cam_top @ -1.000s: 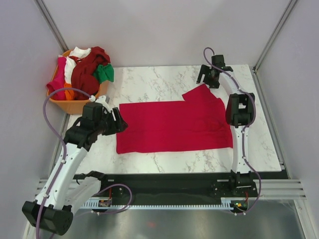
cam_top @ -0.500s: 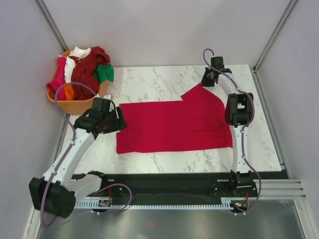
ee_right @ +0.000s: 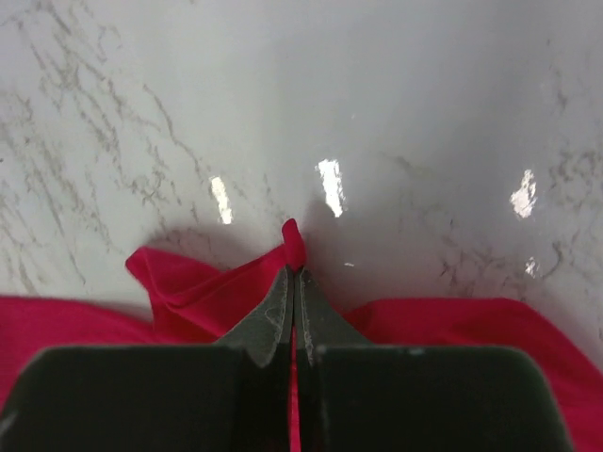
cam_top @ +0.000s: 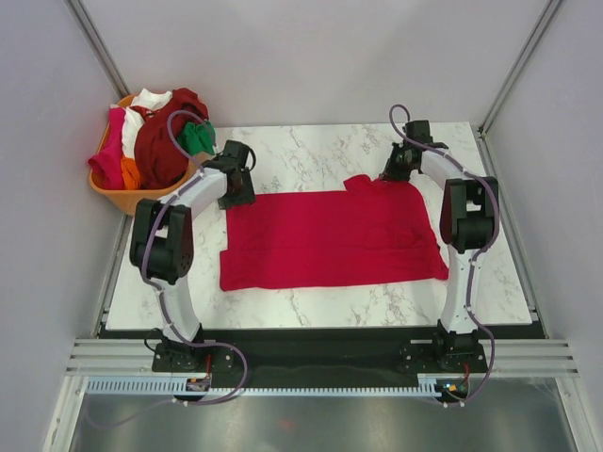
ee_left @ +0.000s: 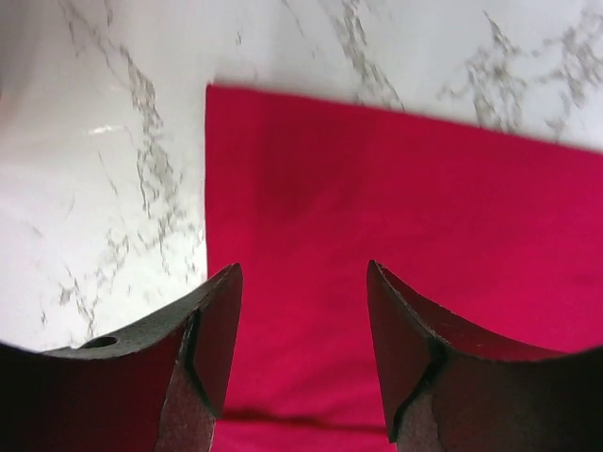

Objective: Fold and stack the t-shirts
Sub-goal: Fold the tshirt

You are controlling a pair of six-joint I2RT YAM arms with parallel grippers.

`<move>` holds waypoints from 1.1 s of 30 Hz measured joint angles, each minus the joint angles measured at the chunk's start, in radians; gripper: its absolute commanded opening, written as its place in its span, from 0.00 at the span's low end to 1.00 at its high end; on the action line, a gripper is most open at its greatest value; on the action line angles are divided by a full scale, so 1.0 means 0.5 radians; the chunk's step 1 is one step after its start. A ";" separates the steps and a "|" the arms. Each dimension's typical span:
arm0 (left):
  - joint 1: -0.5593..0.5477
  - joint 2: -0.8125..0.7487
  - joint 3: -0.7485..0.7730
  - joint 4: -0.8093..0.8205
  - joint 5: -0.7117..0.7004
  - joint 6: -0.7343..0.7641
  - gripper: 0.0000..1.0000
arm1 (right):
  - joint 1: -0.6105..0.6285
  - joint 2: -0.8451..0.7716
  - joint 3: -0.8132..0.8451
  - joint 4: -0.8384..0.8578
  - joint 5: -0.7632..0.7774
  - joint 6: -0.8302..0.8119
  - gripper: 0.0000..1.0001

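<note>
One t-shirt fold between right fingers

Matt crimson cloth t-shirt lies on glossy marble-look table.

White marble table, crimson t-shirt spread flat, orange basket at far-left corner

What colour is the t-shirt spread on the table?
The t-shirt is plain crimson red, clearest in the top external view.
</note>
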 measured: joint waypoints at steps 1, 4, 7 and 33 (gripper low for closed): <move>0.002 0.065 0.043 0.006 -0.034 0.007 0.63 | 0.001 -0.045 -0.051 0.003 -0.017 0.002 0.00; 0.018 0.233 0.149 0.015 -0.110 0.038 0.64 | 0.008 -0.175 -0.175 0.039 -0.057 0.002 0.00; 0.069 0.346 0.232 0.020 -0.133 0.076 0.64 | 0.018 -0.267 -0.249 0.081 -0.083 0.002 0.00; 0.217 0.562 0.459 0.156 0.067 0.200 0.02 | 0.050 -0.330 -0.362 0.180 -0.146 -0.005 0.00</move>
